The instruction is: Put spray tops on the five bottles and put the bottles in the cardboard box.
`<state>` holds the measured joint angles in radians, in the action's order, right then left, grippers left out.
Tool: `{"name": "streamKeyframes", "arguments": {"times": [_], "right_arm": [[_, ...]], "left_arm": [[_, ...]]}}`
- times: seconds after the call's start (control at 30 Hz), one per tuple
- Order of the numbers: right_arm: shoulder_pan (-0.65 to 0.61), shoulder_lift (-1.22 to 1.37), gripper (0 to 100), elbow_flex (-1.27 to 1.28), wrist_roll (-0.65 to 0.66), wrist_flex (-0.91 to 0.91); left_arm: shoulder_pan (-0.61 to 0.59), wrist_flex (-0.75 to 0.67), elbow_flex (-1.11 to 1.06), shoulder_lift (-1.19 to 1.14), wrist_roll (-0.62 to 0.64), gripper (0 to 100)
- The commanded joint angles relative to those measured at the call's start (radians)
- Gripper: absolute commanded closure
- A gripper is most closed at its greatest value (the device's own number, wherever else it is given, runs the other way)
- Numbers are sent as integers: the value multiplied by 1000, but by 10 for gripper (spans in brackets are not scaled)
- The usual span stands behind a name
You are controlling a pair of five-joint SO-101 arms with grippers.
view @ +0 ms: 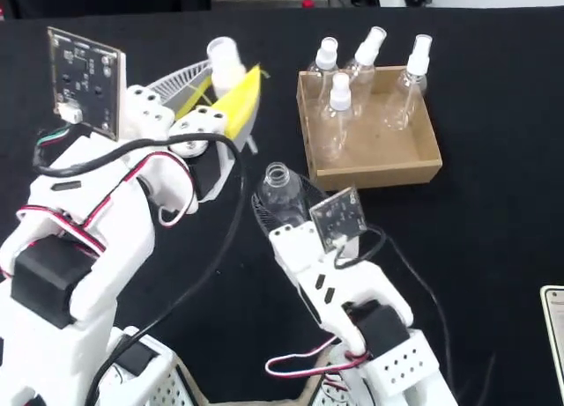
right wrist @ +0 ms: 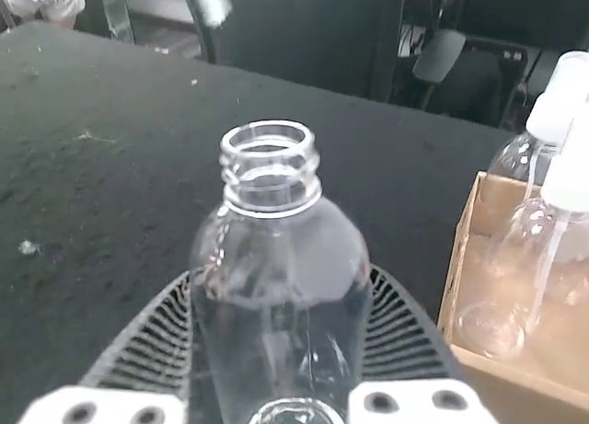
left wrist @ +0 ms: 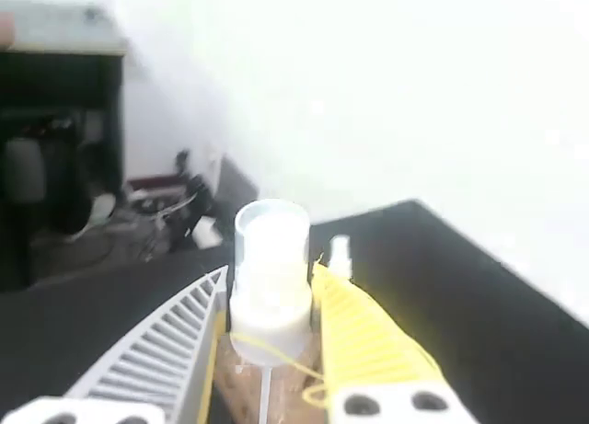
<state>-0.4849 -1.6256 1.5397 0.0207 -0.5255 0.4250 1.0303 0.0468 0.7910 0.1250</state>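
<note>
My left gripper (view: 220, 89) is shut on a white spray top (view: 224, 61), held up above the table left of the cardboard box (view: 370, 173); in the left wrist view the spray top (left wrist: 271, 281) sits between the white and yellow fingers (left wrist: 368, 337) with its thin tube hanging down. My right gripper (view: 280, 203) is shut on a clear open-necked bottle (view: 280, 188), standing upright in front of the box's near left corner. The bottle (right wrist: 276, 277) has no cap. Several capped bottles (view: 338, 107) stand inside the box.
The black table (view: 493, 247) spreads to the right of the box. A white object (view: 553, 313) lies at the right edge. The arms' bases and cables (view: 220, 274) take up the near left and middle.
</note>
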Motion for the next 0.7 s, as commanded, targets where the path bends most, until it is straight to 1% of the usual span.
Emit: {"name": "streamKeyframes", "arguments": {"times": [0.0, 0.17, 0.33, 0.67], "right_arm": [[-14, -116, 932, 28, -9, 28], [-14, -237, 932, 94, -8, 21], [-14, -272, 932, 116, 49, 20], [-12, -278, 932, 119, 48, 20]], "left_arm": [[59, -60, 58, 17, 9, 928], [125, -34, 51, 17, 9, 928], [124, 2, 24, 25, 9, 928], [122, 5, -94, 28, 3, 928]]}}
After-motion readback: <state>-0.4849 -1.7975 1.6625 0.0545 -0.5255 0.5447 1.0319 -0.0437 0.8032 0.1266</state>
